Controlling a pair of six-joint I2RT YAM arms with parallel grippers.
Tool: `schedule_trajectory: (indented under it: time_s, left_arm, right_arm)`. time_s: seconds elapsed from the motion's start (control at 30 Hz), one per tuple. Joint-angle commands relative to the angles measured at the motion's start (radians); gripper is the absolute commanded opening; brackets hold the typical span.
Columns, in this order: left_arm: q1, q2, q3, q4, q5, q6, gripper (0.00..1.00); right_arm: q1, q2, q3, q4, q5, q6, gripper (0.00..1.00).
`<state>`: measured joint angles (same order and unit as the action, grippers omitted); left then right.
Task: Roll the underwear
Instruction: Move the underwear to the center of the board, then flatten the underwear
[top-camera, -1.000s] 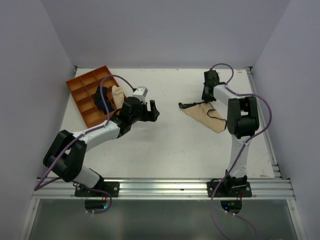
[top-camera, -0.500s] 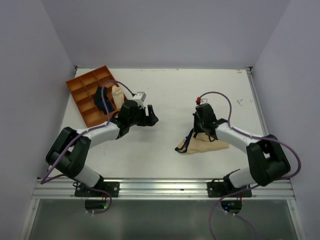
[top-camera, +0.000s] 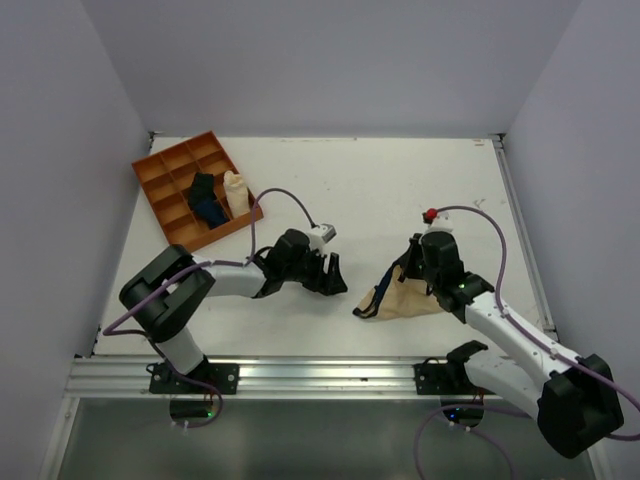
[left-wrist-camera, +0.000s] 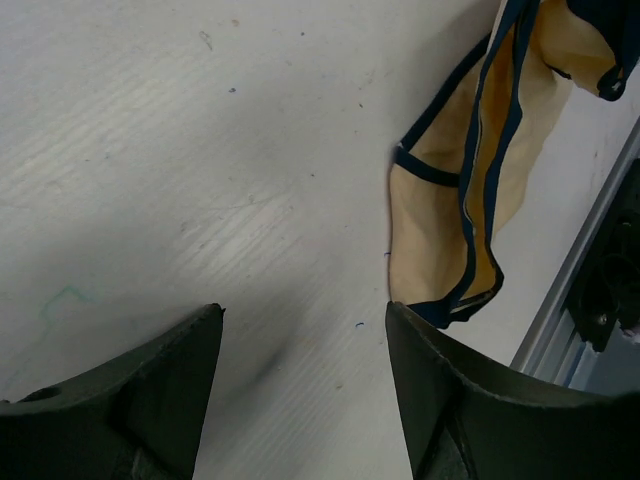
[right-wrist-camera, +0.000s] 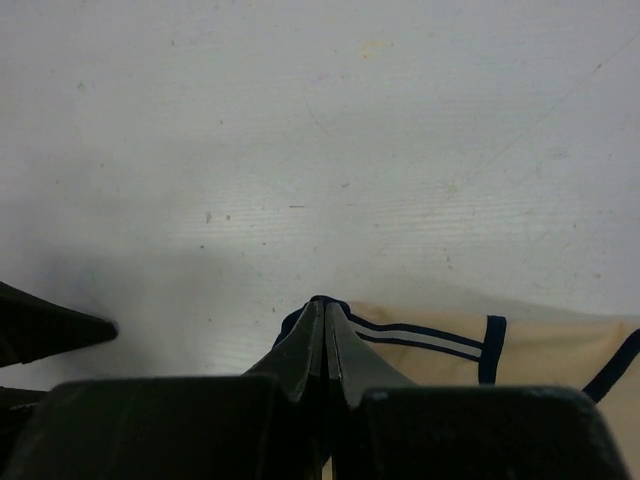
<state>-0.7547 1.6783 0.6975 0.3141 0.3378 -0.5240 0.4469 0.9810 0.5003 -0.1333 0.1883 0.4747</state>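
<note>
The underwear (top-camera: 408, 299) is a beige cloth with a thin black edge band, lying bunched on the white table at the front right of centre. My right gripper (top-camera: 410, 272) is shut on its black band at the upper edge; in the right wrist view the closed fingertips (right-wrist-camera: 325, 312) pinch the band and beige cloth (right-wrist-camera: 540, 355) trails to the right. My left gripper (top-camera: 335, 276) is open and empty, low over the table just left of the underwear. In the left wrist view the underwear (left-wrist-camera: 470, 170) lies beyond the open gripper (left-wrist-camera: 300, 318).
An orange divided tray (top-camera: 160, 163) sits at the back left, holding a dark blue roll (top-camera: 207, 205) and a cream roll (top-camera: 236, 193). A metal rail (top-camera: 320, 375) runs along the near table edge. Grey walls enclose the table.
My right gripper has dragged the underwear from the middle right toward the front. My left arm has swung away from the tray, toward the near centre beside the underwear.
</note>
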Motion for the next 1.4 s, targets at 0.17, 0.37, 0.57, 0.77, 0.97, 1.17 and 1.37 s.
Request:
schedule_trajectory:
  time_s: [0.17,0.37,0.57,0.77,0.97,1.17,1.37]
  left_arm:
    - [-0.081,0.081,0.016,0.097,0.06,-0.044,0.71]
    - [-0.144,0.133,0.008,0.1,0.041,-0.076,0.68]
    - [-0.182,0.15,-0.009,0.109,-0.002,-0.126,0.61]
    - [-0.207,0.192,0.0,0.118,-0.019,-0.162,0.38]
    - [-0.209,0.161,0.026,0.1,-0.034,-0.172,0.0]
    - [-0.177,0.092,0.141,-0.062,-0.146,-0.139,0.0]
    - [-0.019,0.044,0.261,-0.151,-0.154,-0.099,0.0]
  right_arm:
    - [0.001,-0.074,-0.048,0.003,-0.01,0.042,0.0]
    - [0.001,-0.134,-0.049,-0.037,-0.001,0.045,0.0]
    - [0.001,-0.163,-0.046,-0.052,-0.006,0.054,0.0]
    - [0.001,-0.183,-0.051,-0.058,-0.018,0.062,0.0]
    - [0.001,-0.199,-0.043,-0.039,-0.026,0.071,0.0]
    - [0.001,-0.081,0.049,0.015,-0.004,0.059,0.0]
    - [0.0,0.19,0.317,0.077,0.011,-0.051,0.0]
